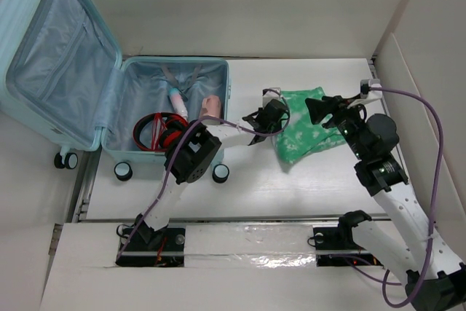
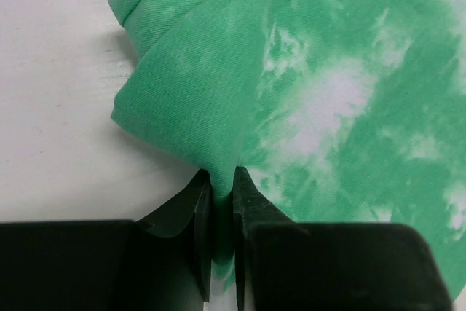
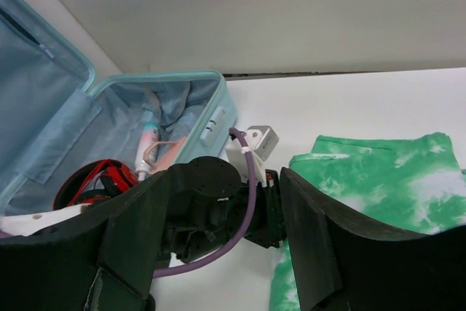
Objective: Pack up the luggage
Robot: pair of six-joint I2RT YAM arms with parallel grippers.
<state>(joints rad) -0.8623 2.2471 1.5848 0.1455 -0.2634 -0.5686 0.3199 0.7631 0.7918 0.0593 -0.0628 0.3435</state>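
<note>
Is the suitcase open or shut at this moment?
Open. The luggage has its lid swung back to the left, and the light blue lining of both halves shows.

A robot lab (white panels (image 1: 429, 78) enclose the table (image 1: 306, 187)).

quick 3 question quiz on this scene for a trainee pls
1. True or false: the left claw is shut on a fold of the green tie-dye cloth.
2. The suitcase lid is: A closed, B open, C missing.
3. Fill in: the right claw stands ___, with nothing between its fingers.

Key: 1 true; 2 B; 3 open.
</note>
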